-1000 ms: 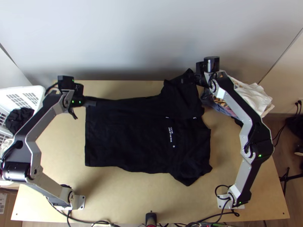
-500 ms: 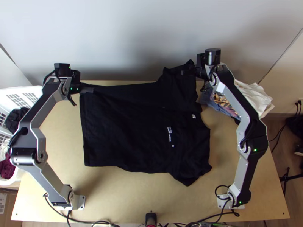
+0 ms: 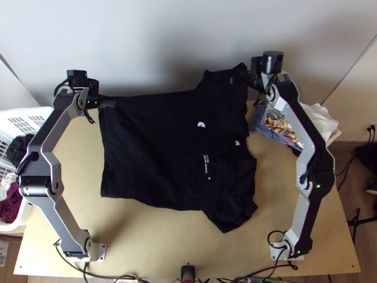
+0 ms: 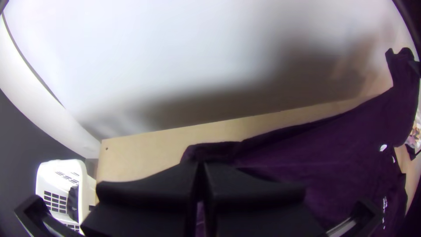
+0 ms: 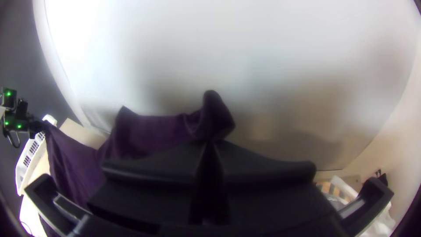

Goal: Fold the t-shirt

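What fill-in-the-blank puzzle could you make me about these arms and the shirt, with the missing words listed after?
1. The right gripper pinches the t-shirt by a ____.
2. The left gripper pinches a bottom corner, so altogether ____ grippers hold the t-shirt.
3. The printed marks on it are ____.
4. The basket beside the table is on the ____ arm's side.

Missing words: sleeve; two; white; left.

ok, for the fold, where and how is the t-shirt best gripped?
I'd pinch the t-shirt at the wall-side hem corner and wall-side sleeve, the left pincer coming from beyond the hem, the right pincer from the collar end. Those are thin, free edges at opposite ends of one long side, so that side should lift fairly evenly. Both pincers hold there now.
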